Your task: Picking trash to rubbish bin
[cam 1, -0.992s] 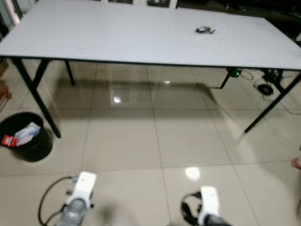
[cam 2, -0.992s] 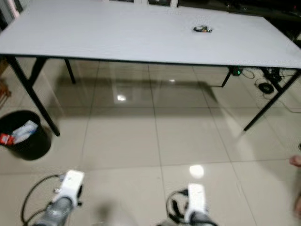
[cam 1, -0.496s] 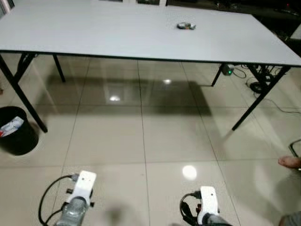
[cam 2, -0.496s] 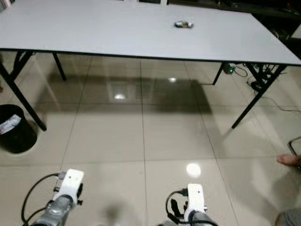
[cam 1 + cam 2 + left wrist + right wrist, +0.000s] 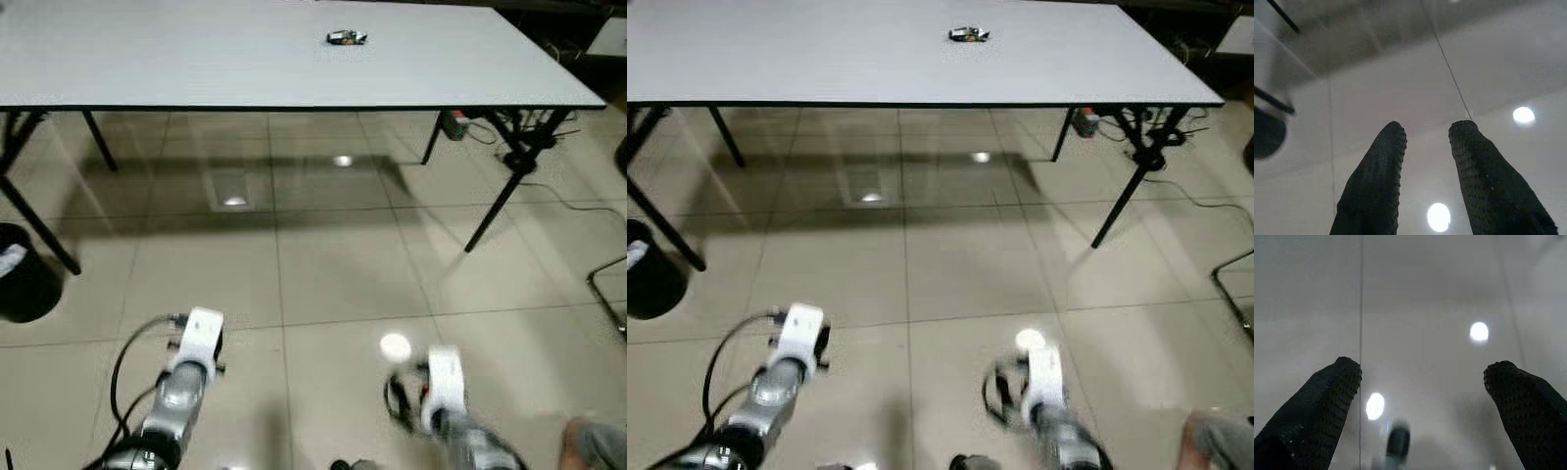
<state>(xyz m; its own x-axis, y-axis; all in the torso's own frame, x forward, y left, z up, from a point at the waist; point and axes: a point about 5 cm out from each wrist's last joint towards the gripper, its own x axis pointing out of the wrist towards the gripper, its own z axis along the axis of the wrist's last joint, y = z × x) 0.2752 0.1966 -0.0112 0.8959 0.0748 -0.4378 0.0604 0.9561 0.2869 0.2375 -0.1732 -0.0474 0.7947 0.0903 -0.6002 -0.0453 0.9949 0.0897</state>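
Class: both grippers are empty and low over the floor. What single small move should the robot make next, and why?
Probably step forward toward the table: the small piece of trash lies on its far side, well ahead of the open left gripper and right gripper.

A small dark crumpled piece of trash [image 5: 346,37] lies on the far middle of the table; the black rubbish bin [image 5: 20,284] stands on the floor at far left, holding white litter

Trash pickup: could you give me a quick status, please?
Left gripper and right gripper open, empty, over floor. Wrapper on table. Bin far left.
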